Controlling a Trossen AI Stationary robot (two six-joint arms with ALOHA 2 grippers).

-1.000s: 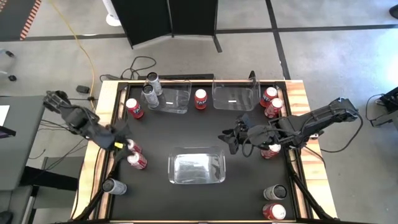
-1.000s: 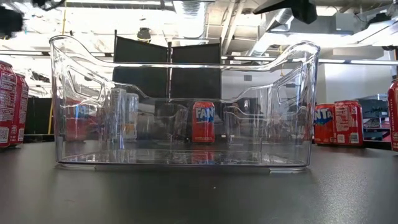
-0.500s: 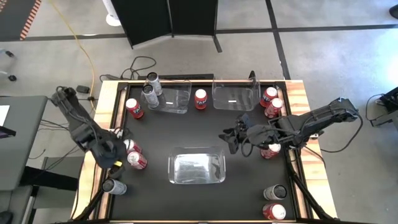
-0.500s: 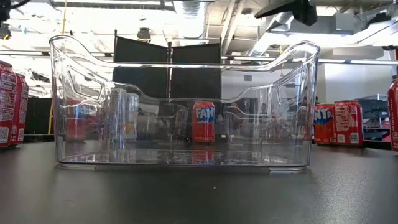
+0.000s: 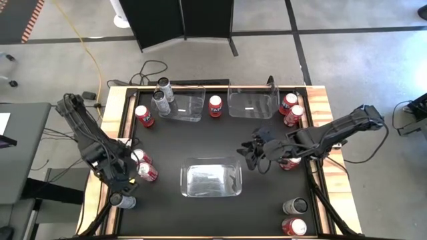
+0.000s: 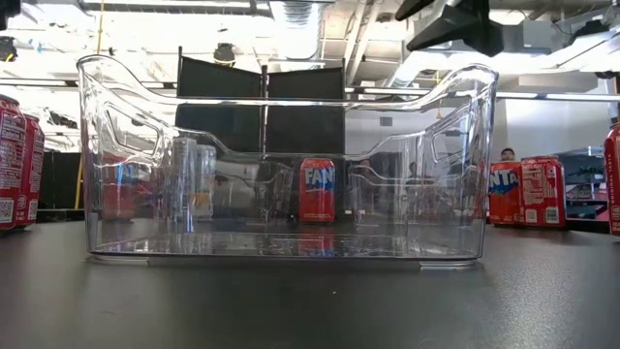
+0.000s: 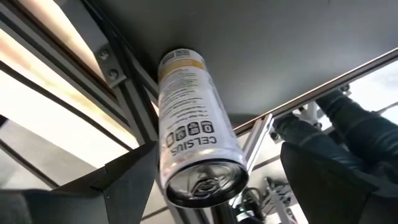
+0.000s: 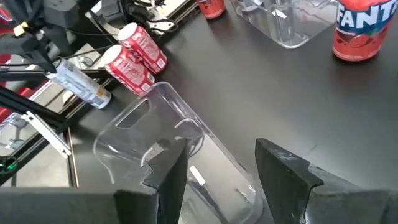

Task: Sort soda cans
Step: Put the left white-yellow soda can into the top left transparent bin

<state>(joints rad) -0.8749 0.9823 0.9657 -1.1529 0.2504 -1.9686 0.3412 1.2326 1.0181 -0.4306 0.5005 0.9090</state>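
Observation:
Red cans with white lettering and silver-grey cans stand upright around the black table. My left gripper (image 5: pixel 121 188) (image 7: pixel 221 158) is open at the table's near left corner, above a silver-grey can (image 5: pixel 123 200) (image 7: pixel 193 143). Its fingers stand on either side of that can's top. Two red cans (image 5: pixel 143 167) stand just beyond it. My right gripper (image 5: pixel 250 153) (image 8: pixel 221 149) is open and hovers right of the centre bin (image 5: pixel 211 180), holding nothing. Its fingers show at the top of the low view (image 6: pixel 465 24).
Two clear bins (image 5: pixel 183 107) (image 5: pixel 252 103) sit at the far edge, with two silver cans (image 5: pixel 161 93) in the left one and red cans (image 5: pixel 215 105) (image 5: pixel 291 109) beside them. More cans stand near the right arm (image 5: pixel 290 162) and at the near right corner (image 5: pixel 295 217). Bare black table lies between the bins.
My left arm has swung from beside the two red cans toward the table's near edge and now stands over the silver-grey can in the near left corner. My right gripper has come down a little beside the centre bin. No can has moved.

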